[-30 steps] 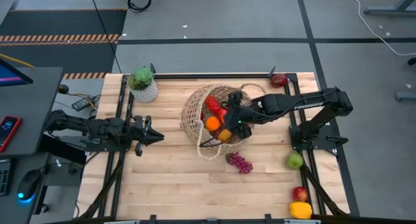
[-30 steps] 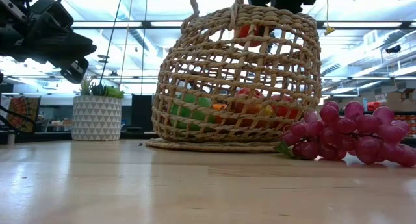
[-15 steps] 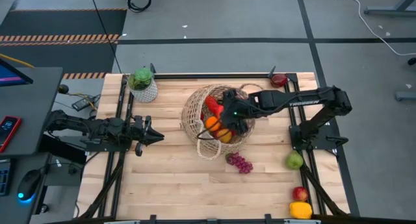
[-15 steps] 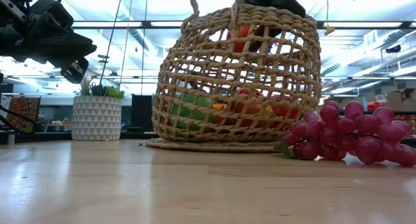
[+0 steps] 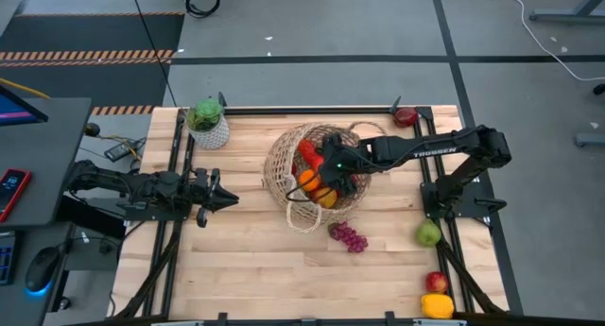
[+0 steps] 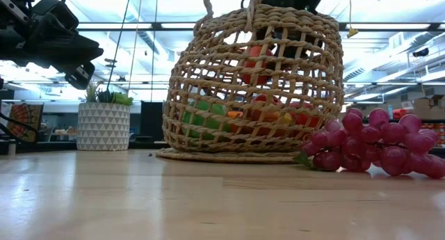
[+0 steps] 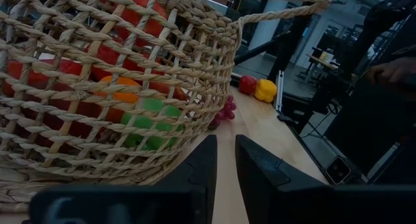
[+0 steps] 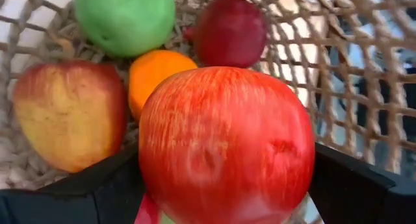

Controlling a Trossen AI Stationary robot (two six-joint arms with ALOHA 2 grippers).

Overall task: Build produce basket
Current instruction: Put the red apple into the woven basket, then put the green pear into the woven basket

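The tan woven basket (image 5: 277,161) stands mid-table and holds produce: a green apple (image 8: 123,19), an orange (image 8: 156,68), a dark red fruit (image 8: 231,32) and a red-yellow apple (image 8: 68,113). My right gripper (image 5: 333,165) reaches into the basket from above, shut on a red apple (image 8: 224,146). That apple shows through the weave in the low view (image 6: 256,62). My left gripper (image 5: 222,198) waits part open at the table's left, clear of the basket (image 7: 117,87). My right gripper pinches the red apple between its two fingers, one on each of the apple's sides (image 8: 146,165). The fingers slant downward from the table's right. The apple hangs clear inside the basket, above the fruit lying on its bottom.
Purple grapes (image 5: 348,236) lie just near of the basket. A green fruit (image 5: 428,233), a red apple (image 5: 435,282) and a yellow pepper (image 5: 437,305) sit at the right edge, another red fruit (image 5: 406,115) at the far right corner. A potted plant (image 5: 207,121) stands far left.
My right gripper has gone down into the basket and a little toward the table's left, carrying the red apple from the rim's height to well inside the weave. The basket has stayed put.
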